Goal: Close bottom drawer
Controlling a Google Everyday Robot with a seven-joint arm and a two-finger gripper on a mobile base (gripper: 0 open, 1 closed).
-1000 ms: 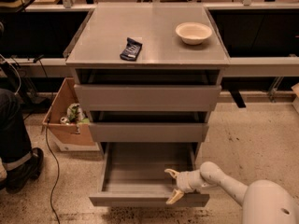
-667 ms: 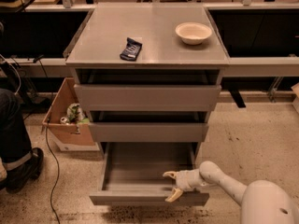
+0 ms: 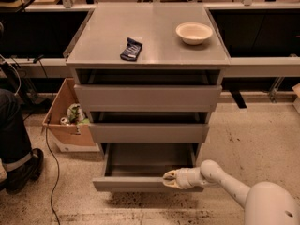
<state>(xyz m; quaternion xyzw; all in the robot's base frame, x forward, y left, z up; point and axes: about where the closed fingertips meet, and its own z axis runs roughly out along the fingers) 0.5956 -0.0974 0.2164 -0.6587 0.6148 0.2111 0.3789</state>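
The bottom drawer [image 3: 140, 183] is the lowest of three grey fronts on the cabinet. It is pulled out, and its long grey tray interior [image 3: 147, 161] shows. My gripper [image 3: 169, 179] is at the right part of the drawer's front edge, touching its top rim. The white arm [image 3: 220, 178] reaches in from the lower right.
The top drawer [image 3: 147, 97] and the middle drawer [image 3: 149, 132] also stand slightly out. A cream bowl [image 3: 194, 33] and a dark packet [image 3: 131, 49] lie on the cabinet top [image 3: 154, 55]. A cardboard box [image 3: 65, 121] with rubbish, a cable and a person's leg [image 3: 14, 139] are on the left.
The bottom drawer's front has moved in toward the cabinet. My gripper has moved left and up with it, staying on the front edge.
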